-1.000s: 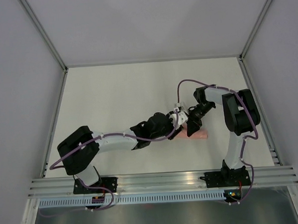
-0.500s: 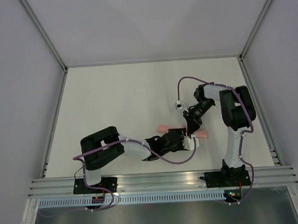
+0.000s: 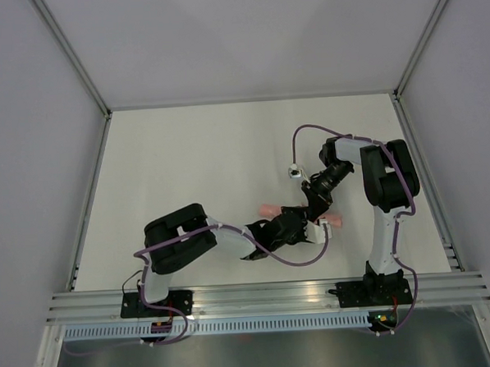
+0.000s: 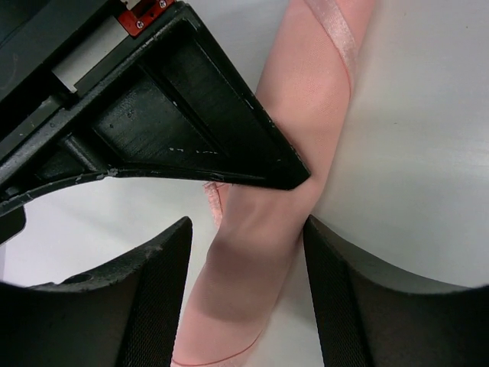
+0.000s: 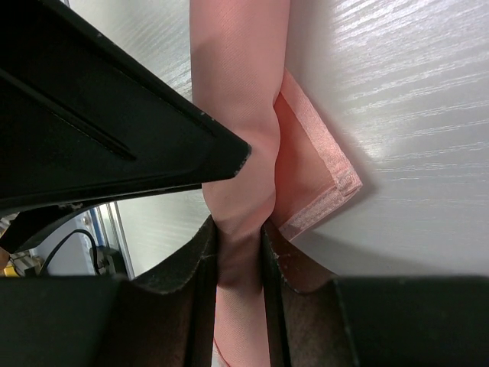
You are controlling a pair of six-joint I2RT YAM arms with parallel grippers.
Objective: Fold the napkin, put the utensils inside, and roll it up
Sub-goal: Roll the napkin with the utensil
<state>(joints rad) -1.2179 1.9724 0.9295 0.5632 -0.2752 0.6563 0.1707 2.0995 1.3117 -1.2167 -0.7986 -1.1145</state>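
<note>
The napkin [image 3: 267,208] lies on the white table [image 3: 186,154] as a tight salmon-pink roll, and only its two ends show past the arms in the top view. My left gripper [image 3: 303,228] is open and straddles the roll [image 4: 298,99], with a gap on each side between cloth and fingers [image 4: 153,298]. My right gripper [image 3: 315,204] is shut on the roll [image 5: 237,84], pinching it narrow between its pads [image 5: 200,267]. A loose hemmed corner [image 5: 321,176] sticks out beside the pinch. The utensils are out of view.
Both grippers crowd together over the middle of the roll, the right one's black body [image 4: 176,115] filling the left wrist view's upper left. A purple cable [image 3: 297,152] loops above the right arm. Grey walls enclose the table, and an aluminium rail [image 3: 267,293] runs along the near edge.
My left gripper has come down to the roll, opening wider and uncovering the roll's left end. The right gripper has kept its pinch.
</note>
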